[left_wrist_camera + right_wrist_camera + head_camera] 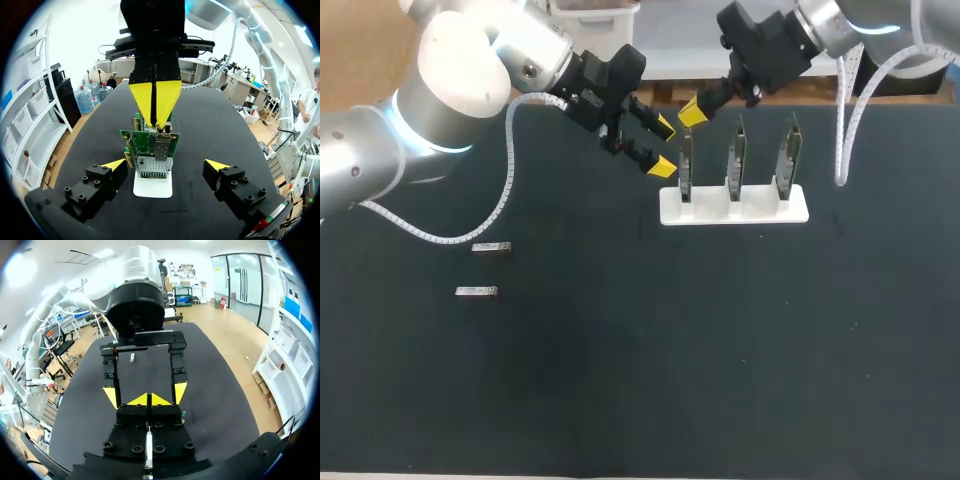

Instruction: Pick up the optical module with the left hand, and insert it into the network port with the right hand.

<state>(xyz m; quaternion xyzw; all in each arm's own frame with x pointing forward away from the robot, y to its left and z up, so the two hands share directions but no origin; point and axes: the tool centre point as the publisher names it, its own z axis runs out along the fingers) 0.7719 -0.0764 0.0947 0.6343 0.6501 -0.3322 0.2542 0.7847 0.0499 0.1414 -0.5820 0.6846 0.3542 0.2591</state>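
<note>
The optical module (149,442) is in the network port, and the right gripper (156,122) is shut on nothing. Its yellow tips are shut against each other, w/ a silver strip showing between the fingers in the right wrist view. The tips sit right at the top edge of the nearest network card (145,142), just over the network port (161,147). Can't tell how far in the module is, tbh.

That card stands upright in a white holder (733,208), at the end closest to the left arm, w/ two other cards (736,160) in the slots next to it.

The left gripper (664,146) hangs just beside the same card, jaws wide apart and nothing in them, approx facing the right one across the card.

Two spare modules (491,247) lie flat on the black table (670,380), well apart from the holder, over on the left arm's side.
</note>
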